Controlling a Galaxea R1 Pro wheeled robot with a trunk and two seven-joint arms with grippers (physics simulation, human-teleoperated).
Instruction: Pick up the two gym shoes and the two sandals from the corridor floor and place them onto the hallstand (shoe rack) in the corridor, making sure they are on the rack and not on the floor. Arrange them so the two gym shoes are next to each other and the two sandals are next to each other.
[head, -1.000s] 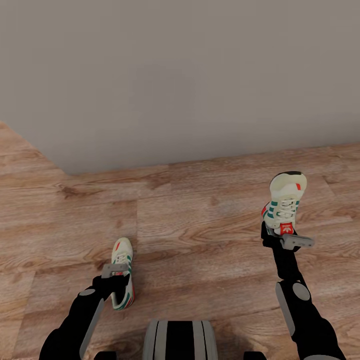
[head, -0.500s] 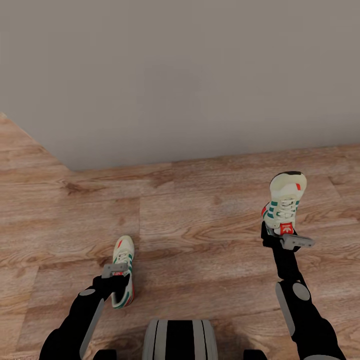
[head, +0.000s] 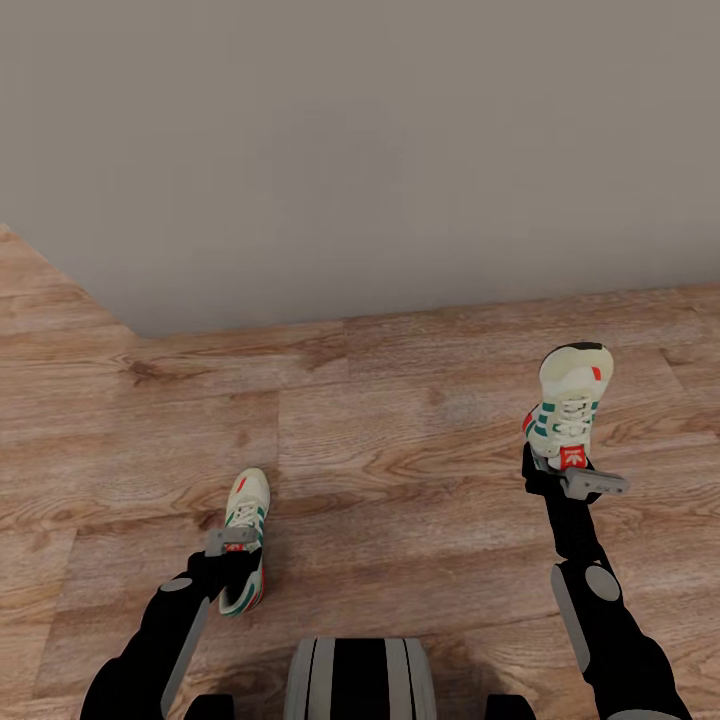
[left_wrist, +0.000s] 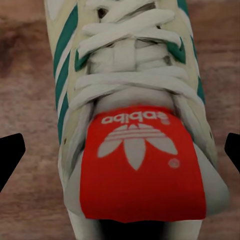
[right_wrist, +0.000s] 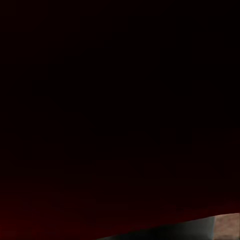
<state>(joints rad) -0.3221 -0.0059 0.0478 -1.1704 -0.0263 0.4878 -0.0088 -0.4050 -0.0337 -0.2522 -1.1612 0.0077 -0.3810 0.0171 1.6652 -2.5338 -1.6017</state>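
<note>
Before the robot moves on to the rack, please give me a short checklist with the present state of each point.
1. Right hand holds a gym shoe: ok; the shoe sits at the hand, toe pointing away.
2. Left hand holds the other gym shoe: cannot tell; in the left wrist view its red tongue tag lies between the fingertips, which stand apart from its sides.
3. Right wrist view usable: not ok, almost all dark.
4. Rack in sight: not ok; ahead are a grey wall and wood floor.
5. Sandals located: cannot tell.
</note>
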